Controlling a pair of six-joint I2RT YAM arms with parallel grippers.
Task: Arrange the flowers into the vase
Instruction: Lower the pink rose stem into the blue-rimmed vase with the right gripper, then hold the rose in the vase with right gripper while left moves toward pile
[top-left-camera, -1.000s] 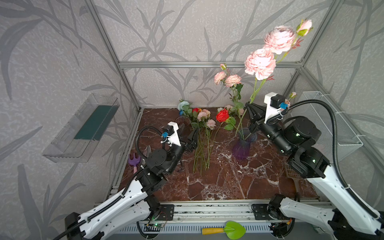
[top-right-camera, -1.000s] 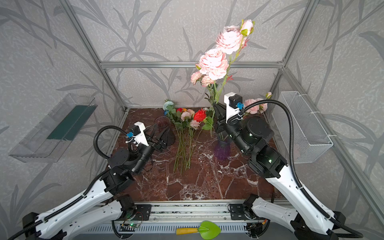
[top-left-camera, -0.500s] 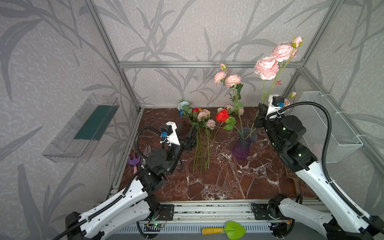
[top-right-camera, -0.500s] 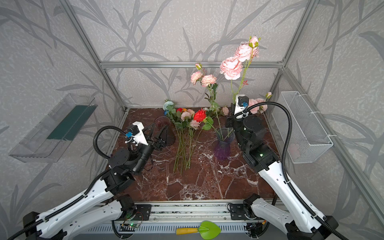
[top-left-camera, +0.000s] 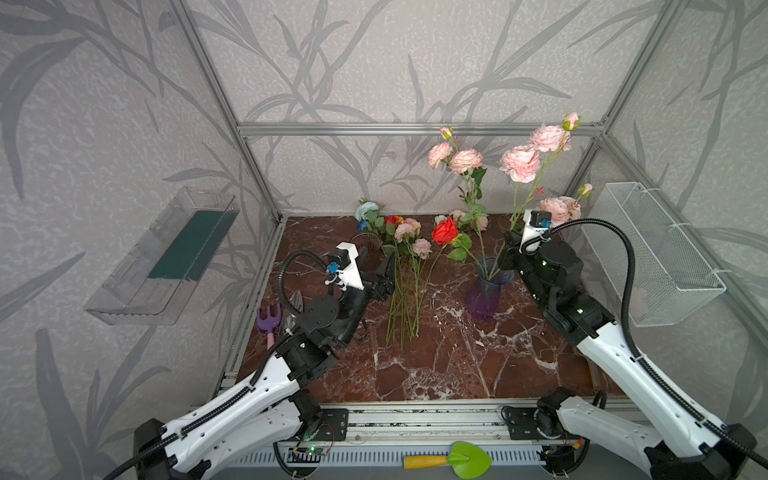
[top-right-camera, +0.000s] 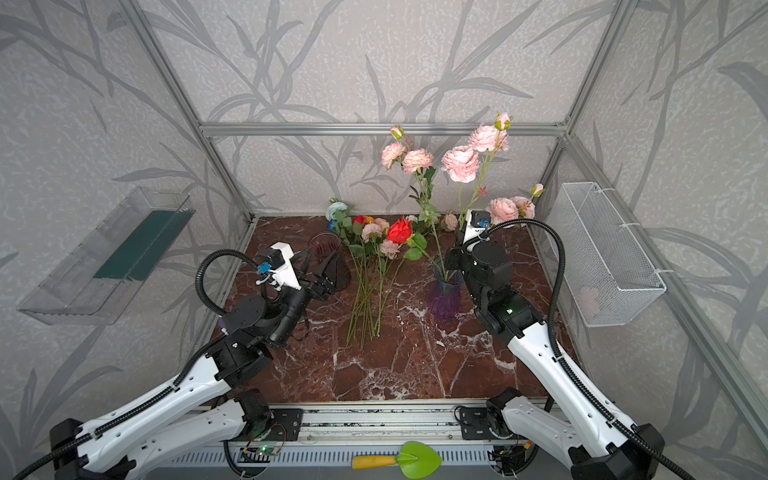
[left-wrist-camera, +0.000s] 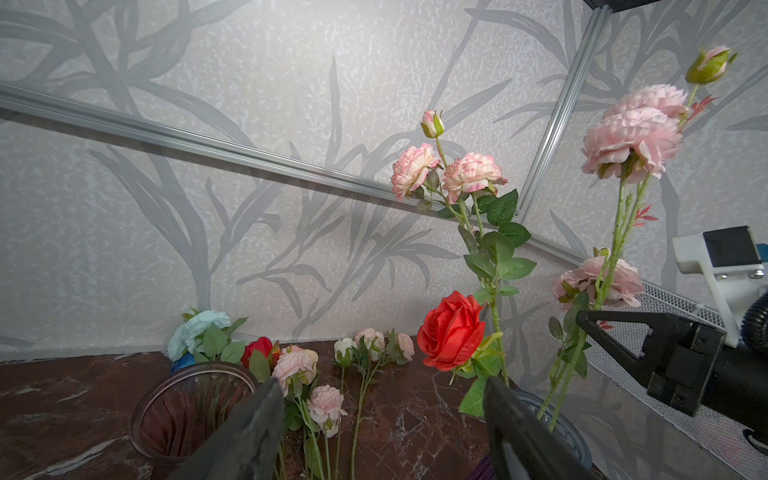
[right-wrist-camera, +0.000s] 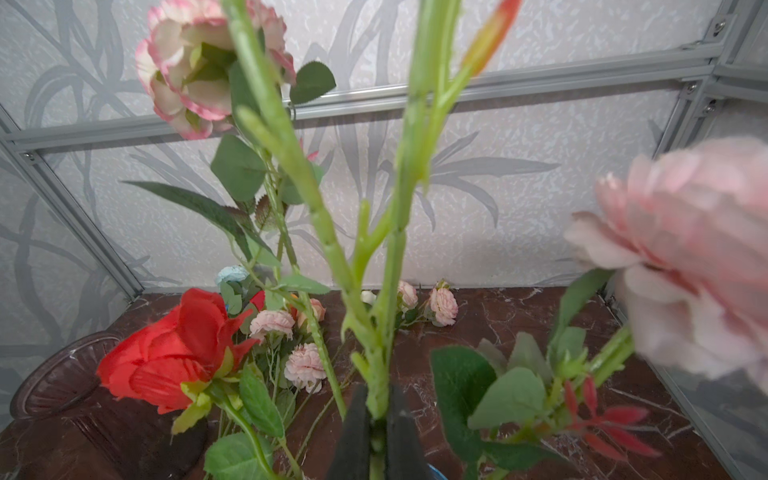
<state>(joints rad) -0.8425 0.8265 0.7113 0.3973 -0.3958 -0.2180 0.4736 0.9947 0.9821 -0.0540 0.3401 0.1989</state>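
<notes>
The right gripper (right-wrist-camera: 376, 419) is clamped hard on a green stalk, jaws almost together with the stem squeezed between them. That stalk belongs to the pink spray (top-left-camera: 519, 164), whose frilly blooms ride high above the arm in both top views. Its foot looks to be dipping into the mouth of the purple vase (top-left-camera: 484, 291), just beside the gripper. How deep it sits, the pictures don't say.

A second tall pink stem (top-left-camera: 457, 160) stands in that vase already, and the red rose (top-left-camera: 445, 230) appears to lean out of it too.

Over on the other side, the left gripper (left-wrist-camera: 382, 386) hangs with its jaws spread wide, holding nothing, aimed at the loose flowers (top-left-camera: 405, 282) lying in a bunch on the marble table (top-left-camera: 436, 365). Next to them is a dark glass vase (left-wrist-camera: 191, 407), empty.

So this reads as the insertion step, one stem going in and plenty left on the table. The next move calls for lowering the stalk until it seats, then releasing without tugging the neighbours. The top-heavy blooms could tip once freed.
</notes>
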